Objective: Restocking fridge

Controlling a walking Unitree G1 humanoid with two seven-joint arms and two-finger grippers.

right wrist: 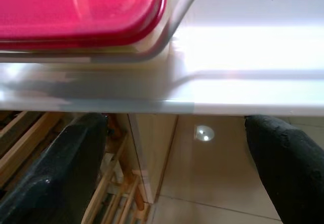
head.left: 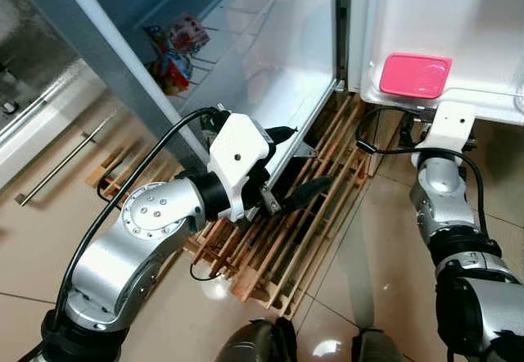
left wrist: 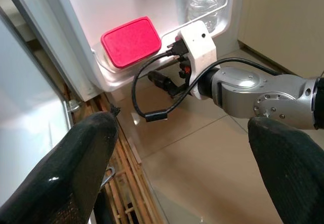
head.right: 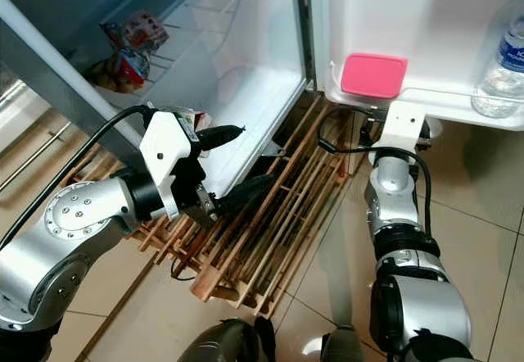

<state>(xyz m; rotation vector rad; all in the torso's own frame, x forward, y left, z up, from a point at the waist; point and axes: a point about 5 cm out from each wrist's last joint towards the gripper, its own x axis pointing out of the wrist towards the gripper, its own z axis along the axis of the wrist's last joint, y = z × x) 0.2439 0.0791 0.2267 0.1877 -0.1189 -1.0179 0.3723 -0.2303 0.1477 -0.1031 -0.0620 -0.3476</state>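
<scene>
The fridge stands open. A pink-lidded container (head.left: pixel 415 75) sits on the door shelf (right wrist: pixel 202 82), with a clear water bottle (head.right: pixel 499 67) further along the same shelf. My right gripper (right wrist: pixel 177 158) is just below that shelf, under the pink container (right wrist: pixel 81 6); it is open and empty. My left gripper (head.left: pixel 304 159) hovers over the wooden pallet (head.left: pixel 286 247) by the fridge's lower edge. It is open, nothing is between its fingers, and its wrist view looks across at the right arm and the pink container (left wrist: pixel 130 41).
Colourful snack packets (head.left: pixel 176 51) lie on a wire shelf inside the fridge at the upper left. A cabinet with a long metal handle (head.left: pixel 65 161) stands at the far left. The floor is glossy beige tile, and my feet (head.left: pixel 262 341) are at the pallet's near edge.
</scene>
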